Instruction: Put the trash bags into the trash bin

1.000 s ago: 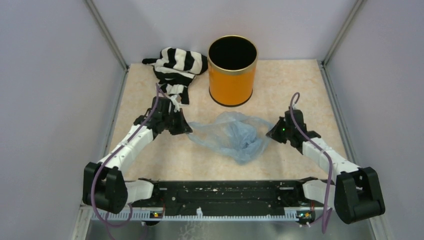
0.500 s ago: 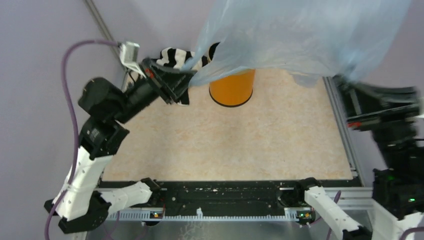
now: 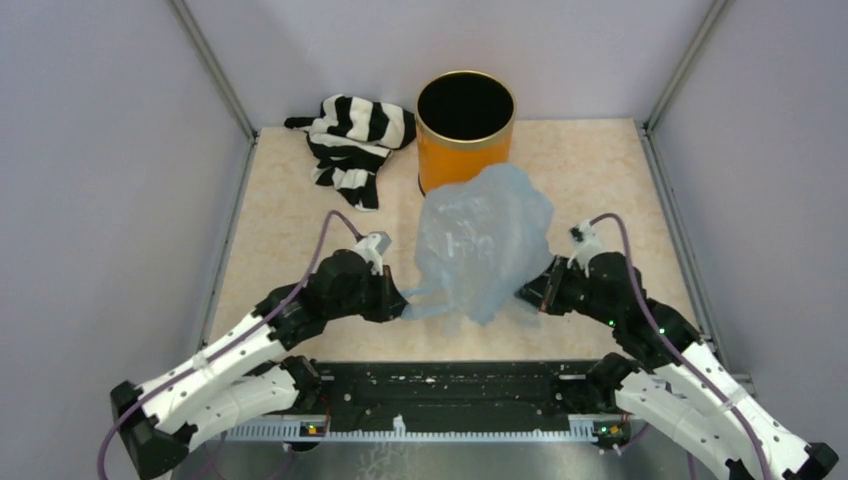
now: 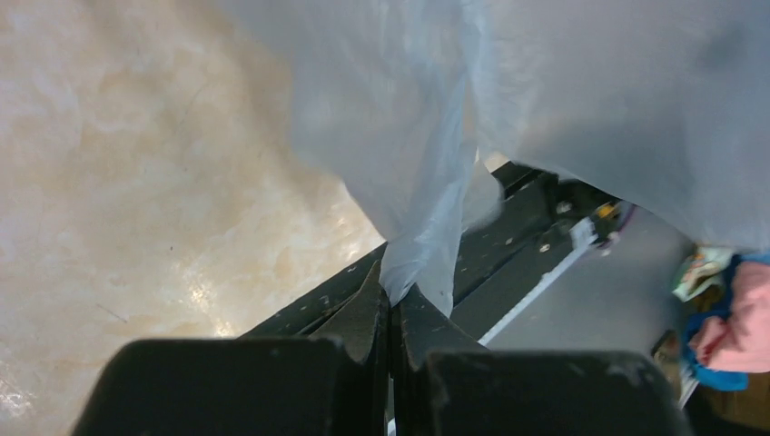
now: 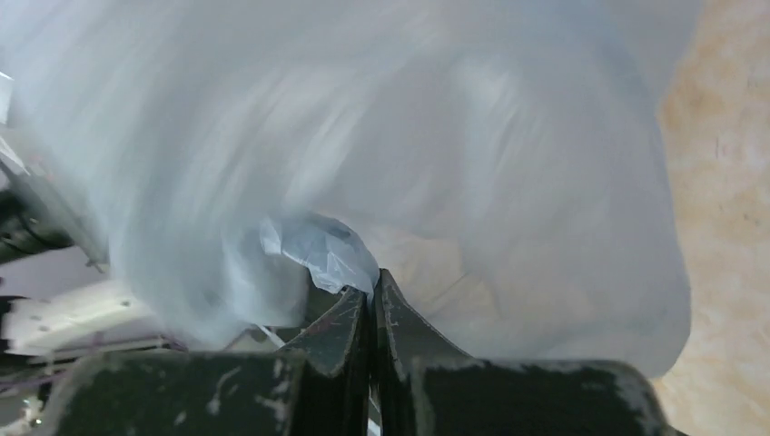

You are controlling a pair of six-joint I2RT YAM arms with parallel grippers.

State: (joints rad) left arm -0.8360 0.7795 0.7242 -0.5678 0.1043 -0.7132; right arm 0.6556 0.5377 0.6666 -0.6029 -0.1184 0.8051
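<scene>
Right wrist: blurred trash bag (image 5: 508, 182)

Blue bag (image 3: 483, 245), perhaps aloft, before bin (image 3: 460, 165)

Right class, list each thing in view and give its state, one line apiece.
trash bag, puffed up, pinched at two edges.
trash bin, upright, open, bag not inside.
striped cloth, crumpled beside the bin.
left gripper, jaws shut on the bag.
right gripper, jaws shut on the bag.

Black-and-white striped cloth (image 3: 352, 147) lies crumpled at far left of table. Tabletop (image 3: 600, 180) beige, marbled pattern. Grey walls (image 3: 100, 150) enclose it on three sides.
</scene>
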